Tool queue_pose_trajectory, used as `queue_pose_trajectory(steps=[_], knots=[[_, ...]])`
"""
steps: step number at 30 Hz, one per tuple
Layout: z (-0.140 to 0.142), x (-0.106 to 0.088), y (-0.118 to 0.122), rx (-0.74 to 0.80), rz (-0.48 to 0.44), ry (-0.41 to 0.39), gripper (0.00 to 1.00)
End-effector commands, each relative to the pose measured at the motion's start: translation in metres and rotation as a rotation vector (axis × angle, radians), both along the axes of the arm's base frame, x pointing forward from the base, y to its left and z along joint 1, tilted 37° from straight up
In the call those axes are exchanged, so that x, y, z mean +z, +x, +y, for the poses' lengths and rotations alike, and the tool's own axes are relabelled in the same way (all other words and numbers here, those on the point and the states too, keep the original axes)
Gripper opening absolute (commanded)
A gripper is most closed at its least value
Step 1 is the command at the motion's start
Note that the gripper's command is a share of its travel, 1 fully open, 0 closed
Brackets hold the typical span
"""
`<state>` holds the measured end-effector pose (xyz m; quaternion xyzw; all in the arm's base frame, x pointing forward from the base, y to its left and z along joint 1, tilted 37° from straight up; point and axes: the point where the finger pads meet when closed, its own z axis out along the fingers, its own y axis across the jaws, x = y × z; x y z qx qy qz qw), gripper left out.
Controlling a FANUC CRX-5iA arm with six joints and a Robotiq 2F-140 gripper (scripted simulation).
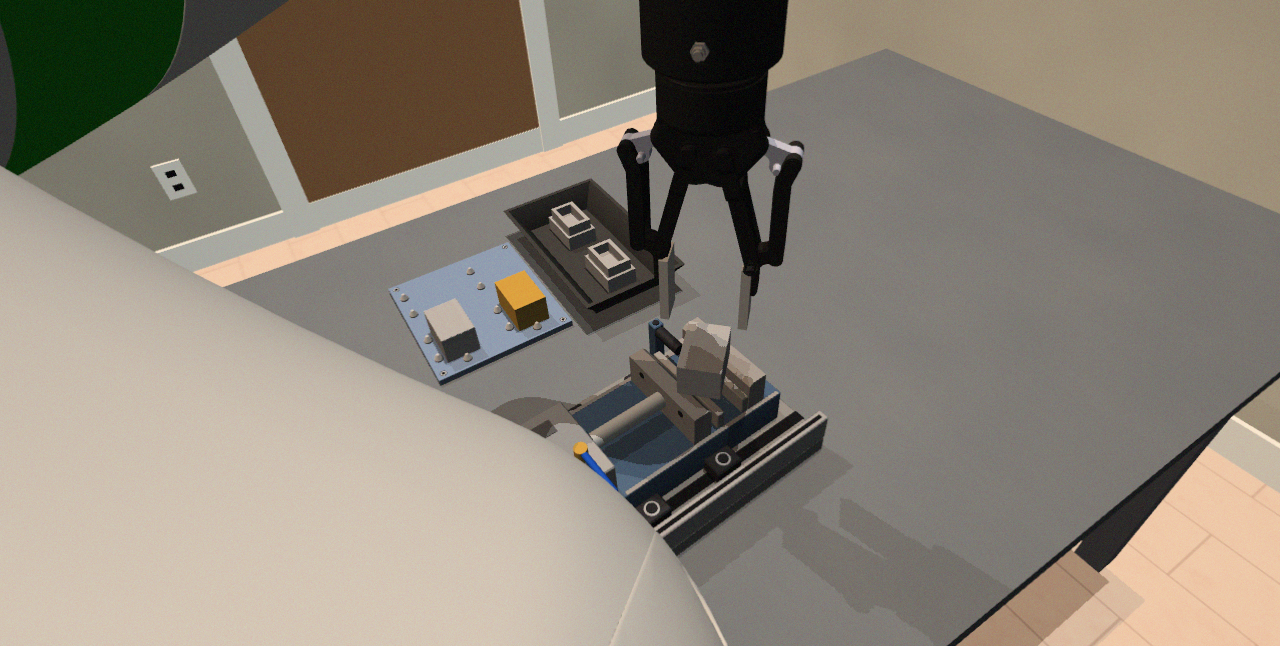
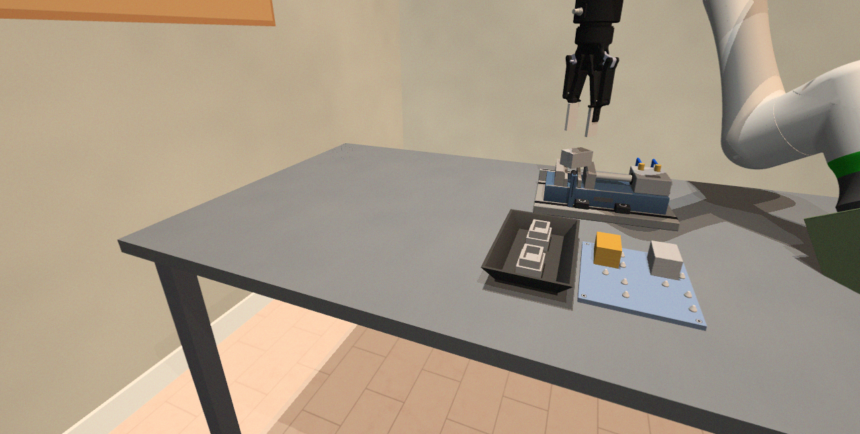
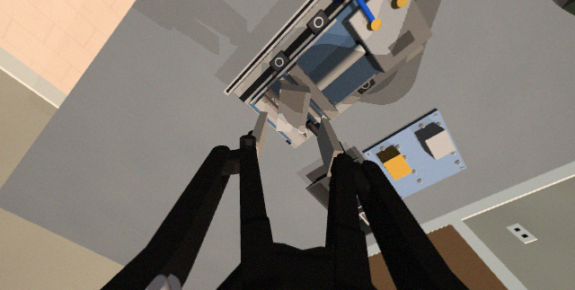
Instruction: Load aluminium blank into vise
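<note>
While the claw (image 1: 704, 302) hangs part-open w/ nothing held, the crooked blank (image 1: 703, 359) below it needs regrasping, seating flat.
</note>
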<state>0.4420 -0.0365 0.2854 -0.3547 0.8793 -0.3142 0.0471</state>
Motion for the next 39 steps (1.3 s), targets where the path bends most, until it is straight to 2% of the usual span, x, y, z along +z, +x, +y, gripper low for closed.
queue_pose_trajectory(steps=[1, 23, 39], knots=[[-0.002, -0.003, 0.001, 0.000, 0.000, 0.000, 0.40], [-0.015, -0.024, 0.009, 0.000, 0.000, 0.000, 0.40], [-0.018, -0.028, 0.011, 0.000, 0.000, 0.000, 0.40]])
